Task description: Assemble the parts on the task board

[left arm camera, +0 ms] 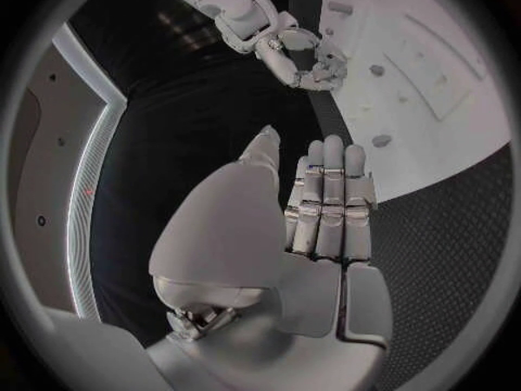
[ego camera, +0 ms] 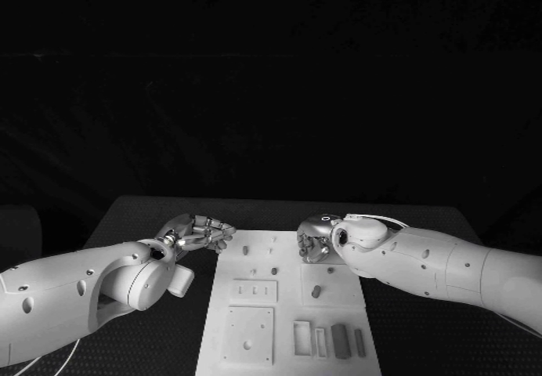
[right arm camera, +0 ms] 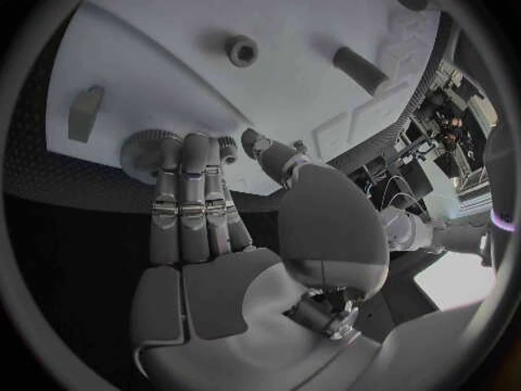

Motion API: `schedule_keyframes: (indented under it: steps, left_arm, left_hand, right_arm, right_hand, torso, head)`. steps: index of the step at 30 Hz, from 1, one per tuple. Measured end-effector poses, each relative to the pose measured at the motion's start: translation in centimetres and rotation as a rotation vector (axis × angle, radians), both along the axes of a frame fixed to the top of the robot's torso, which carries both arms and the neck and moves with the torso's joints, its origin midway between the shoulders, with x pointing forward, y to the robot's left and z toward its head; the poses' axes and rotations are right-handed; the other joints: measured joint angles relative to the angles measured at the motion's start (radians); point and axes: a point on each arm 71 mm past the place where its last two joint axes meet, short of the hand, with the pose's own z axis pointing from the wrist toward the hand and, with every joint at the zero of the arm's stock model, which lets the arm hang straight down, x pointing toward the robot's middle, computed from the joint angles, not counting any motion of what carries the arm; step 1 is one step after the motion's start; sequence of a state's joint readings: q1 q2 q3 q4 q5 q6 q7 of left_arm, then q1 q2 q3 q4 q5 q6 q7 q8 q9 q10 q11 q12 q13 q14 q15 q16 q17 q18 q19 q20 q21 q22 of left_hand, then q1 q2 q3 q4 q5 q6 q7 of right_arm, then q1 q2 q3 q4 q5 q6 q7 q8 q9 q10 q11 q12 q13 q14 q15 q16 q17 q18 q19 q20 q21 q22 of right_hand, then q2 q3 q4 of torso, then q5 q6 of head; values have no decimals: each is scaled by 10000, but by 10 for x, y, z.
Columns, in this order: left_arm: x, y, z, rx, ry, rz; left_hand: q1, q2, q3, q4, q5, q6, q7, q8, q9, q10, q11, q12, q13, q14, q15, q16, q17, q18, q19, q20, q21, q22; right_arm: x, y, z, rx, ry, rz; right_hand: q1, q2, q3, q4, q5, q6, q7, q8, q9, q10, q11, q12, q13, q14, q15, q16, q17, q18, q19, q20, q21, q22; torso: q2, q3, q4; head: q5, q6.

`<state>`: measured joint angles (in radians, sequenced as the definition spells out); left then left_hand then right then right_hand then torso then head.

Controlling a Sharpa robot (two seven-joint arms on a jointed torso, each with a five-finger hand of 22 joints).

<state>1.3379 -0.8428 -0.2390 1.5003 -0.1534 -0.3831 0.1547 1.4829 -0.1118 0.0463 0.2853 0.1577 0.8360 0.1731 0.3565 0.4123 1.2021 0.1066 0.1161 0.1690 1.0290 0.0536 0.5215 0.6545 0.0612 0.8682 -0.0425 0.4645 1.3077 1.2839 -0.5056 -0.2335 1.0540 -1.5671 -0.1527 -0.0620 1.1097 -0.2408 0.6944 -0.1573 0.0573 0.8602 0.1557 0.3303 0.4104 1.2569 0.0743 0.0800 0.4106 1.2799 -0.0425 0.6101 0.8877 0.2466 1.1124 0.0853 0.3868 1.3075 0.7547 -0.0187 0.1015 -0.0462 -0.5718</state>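
lab | black table (ego camera: 147, 211) | white task board (ego camera: 283, 329)

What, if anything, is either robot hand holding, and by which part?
Left robot hand: nothing; its fingers lie straight and together off the white task board. Right robot hand: fingertips on a round grey knob-like part; an actual hold cannot be told.

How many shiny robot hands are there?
2. The left hand is at the far left edge of the task board; the right hand is over its far right part.
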Motion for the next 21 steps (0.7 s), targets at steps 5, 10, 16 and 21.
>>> schedule_keyframes:
  steps: [5,10,16,21]
  left_arm:
    - [0,0,0,-3,7,2]
    - [0,0,0,-1,15,5]
    - [0,0,0,-4,23,-7]
    - [1,0,0,-4,35,-18]
  left_hand:
    - [0,0,-27,27,0,0,0,0,-1,18,18,0,0,0,0,0,6,-13,1,0,0,0]
    - [0,0,-27,27,0,0,0,0,0,18,19,0,-1,0,0,-38,6,-24,0,0,38,-2]
    - [0,0,-27,27,0,0,0,-36,8,18,19,0,8,0,0,-39,14,-43,1,1,38,-2]
    - [0,0,-27,27,0,0,0,-49,7,18,19,0,8,0,0,-39,14,-70,0,0,38,-2]
  right_arm:
    - [0,2,2,40,-103,12]
    - [1,2,3,9,-263,-14]
    - [2,3,5,-26,-437,-14]
    - [1,6,4,-10,-601,-19]
  right_hand:
    - [0,0,83,20,-38,113,-3,58,48,-232,59,-126,-16,-52,61,1,2,8,-90,19,18,-2]
    - [0,0,193,26,-39,117,-1,105,76,-496,152,-145,-105,-51,132,-31,13,78,-90,18,54,1]
    - [0,0,320,14,-39,189,2,125,110,-603,188,-113,-125,-78,159,-30,31,81,-146,34,116,7]
    - [0,0,358,55,-38,272,-48,204,145,-617,203,-80,-131,-77,159,-31,53,73,-160,19,125,8]
  torso:
    - [40,12,-6]
    - [68,23,-1]
    - [111,38,-2]
    - [135,46,-5]
  head:
    - [-5,10]
    - [-12,13]
    - [-17,15]
    - [-28,1]
